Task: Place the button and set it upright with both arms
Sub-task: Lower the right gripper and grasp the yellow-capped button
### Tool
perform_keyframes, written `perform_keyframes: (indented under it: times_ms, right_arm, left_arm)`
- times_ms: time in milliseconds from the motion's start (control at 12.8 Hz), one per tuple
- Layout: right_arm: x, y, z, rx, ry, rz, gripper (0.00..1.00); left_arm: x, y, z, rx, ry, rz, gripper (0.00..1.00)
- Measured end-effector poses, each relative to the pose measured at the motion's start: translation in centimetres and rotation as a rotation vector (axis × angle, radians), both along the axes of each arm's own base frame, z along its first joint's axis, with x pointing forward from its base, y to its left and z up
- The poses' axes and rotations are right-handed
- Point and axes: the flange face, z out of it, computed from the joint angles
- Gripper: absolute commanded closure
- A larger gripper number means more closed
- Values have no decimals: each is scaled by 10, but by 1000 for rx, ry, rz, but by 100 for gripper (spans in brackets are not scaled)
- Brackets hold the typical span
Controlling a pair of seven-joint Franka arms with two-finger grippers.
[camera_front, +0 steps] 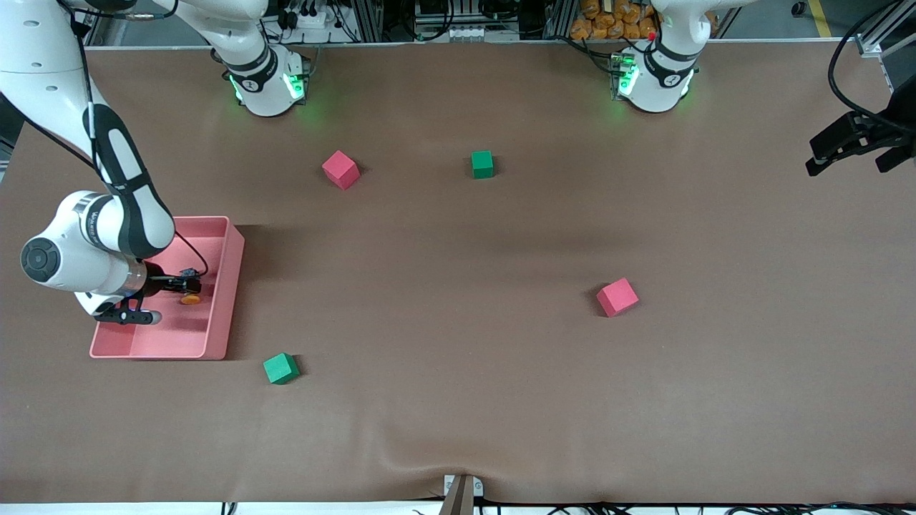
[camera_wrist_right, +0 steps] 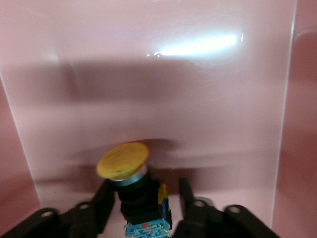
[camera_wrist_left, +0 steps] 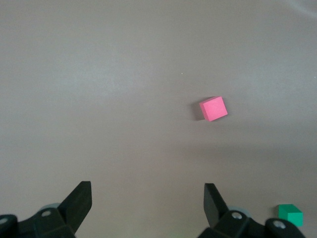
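Only the right wrist view shows the right gripper (camera_wrist_right: 143,201) with its fingers either side of the button (camera_wrist_right: 130,181), low inside the pink bin (camera_wrist_right: 148,89). In the front view, that bin (camera_front: 232,265) sits at middle left, near the table edge. The left gripper (camera_wrist_left: 148,203), at the front view's right edge, hangs spread wide over bare table with a pink cube (camera_wrist_left: 214,109) nearby.

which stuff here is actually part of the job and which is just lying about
Part of the job:
- button, in the pink tray
- right gripper, fingers either side of the button
- left gripper, open, waiting over bare table

Just lying about:
- pink cubes
- green cubes
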Motion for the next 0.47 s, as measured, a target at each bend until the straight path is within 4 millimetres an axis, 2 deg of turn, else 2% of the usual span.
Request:
perform_keyframes:
  times_ms: [78, 470]
  right_arm:
    - [0, 0, 0, 1, -2, 11, 100]
    - [3, -1, 4, 3, -6, 27, 100]
  left_arm:
    - [0, 0, 0, 0, 0, 1, 0]
    - [-4, 3, 6, 1, -5, 6, 0]
